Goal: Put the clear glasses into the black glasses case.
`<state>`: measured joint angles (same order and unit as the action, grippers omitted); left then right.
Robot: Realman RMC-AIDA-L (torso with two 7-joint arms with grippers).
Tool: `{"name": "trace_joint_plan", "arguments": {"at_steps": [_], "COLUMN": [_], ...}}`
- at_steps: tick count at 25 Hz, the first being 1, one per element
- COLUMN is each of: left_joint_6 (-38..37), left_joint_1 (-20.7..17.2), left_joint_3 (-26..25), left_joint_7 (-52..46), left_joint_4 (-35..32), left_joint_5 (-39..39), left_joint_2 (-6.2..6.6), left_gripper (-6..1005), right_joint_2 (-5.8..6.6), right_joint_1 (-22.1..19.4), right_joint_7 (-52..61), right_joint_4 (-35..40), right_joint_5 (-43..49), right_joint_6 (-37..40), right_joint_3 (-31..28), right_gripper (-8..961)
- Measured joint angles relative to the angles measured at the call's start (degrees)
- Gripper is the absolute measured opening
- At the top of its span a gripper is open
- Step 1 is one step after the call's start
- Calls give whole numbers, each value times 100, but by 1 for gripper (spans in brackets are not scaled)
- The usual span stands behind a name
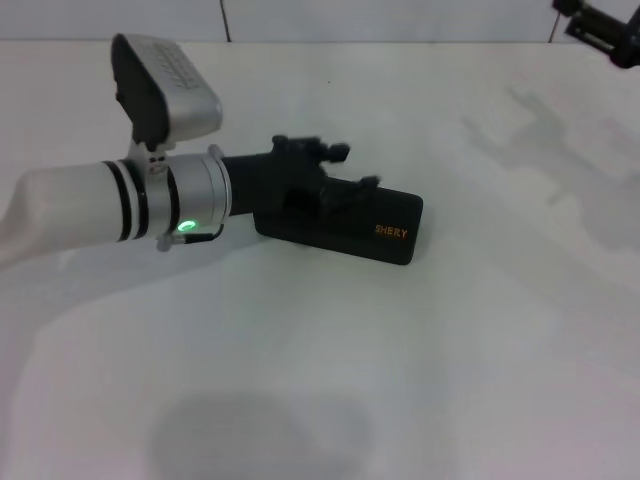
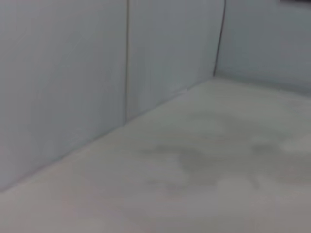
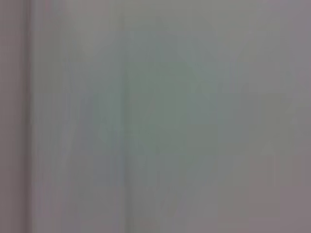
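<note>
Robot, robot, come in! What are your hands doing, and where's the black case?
Left gripper over the black glasses case, which lies closed on the table. Right gripper moving at far right. Clear glasses not visible.

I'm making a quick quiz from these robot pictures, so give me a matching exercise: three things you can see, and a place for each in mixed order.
Things:
1. black glasses case
2. left gripper
3. right gripper

Places:
A. far right corner of the head view, away from the work
B. lying shut on the white table, mid-scene
C. over the case's left end

Pairs: 1-B, 2-C, 3-A
</note>
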<state>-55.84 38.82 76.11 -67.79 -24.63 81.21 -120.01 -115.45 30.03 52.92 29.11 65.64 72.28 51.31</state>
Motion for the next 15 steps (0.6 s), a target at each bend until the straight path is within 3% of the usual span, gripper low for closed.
{"name": "trace_joint_plan", "arguments": {"at_steps": [3,4,5,8,9,12,15], "left_joint_6": [-966,-1338,-1711,-2999,-3242,-3837,-4060], "left_joint_1": [-351,-523,-701,-1133,-1243,-1612,-1850], "left_joint_3": [-40,-57,-90,-237,-277,-510,-686], "left_joint_7": [615,701,746,939,1065,1484,1693], "left_joint_4": [-293,-447,-570,-687,-653,-590,-658], "left_joint_5": [-779,-979,-1118,-1197,-1228,-1329,-1310], "left_joint_2": [40,74,129,365,403,420,361], "left_gripper": [601,601,601,601,601,601,601], "right_joint_2": [48,226,329,688,736,748,662], "right_joint_1": [26,79,111,354,422,458,390], "right_joint_7": [44,389,585,1040,995,603,350], "right_joint_4": [80,327,410,384,262,64,100], "right_joint_5": [20,306,520,1236,1324,1434,1522], "right_joint_6": [122,423,628,1733,2030,2509,2506], "right_joint_3": [361,1034,1259,1703,1701,1666,1669], "right_gripper": [857,857,857,858,858,858,858]}}
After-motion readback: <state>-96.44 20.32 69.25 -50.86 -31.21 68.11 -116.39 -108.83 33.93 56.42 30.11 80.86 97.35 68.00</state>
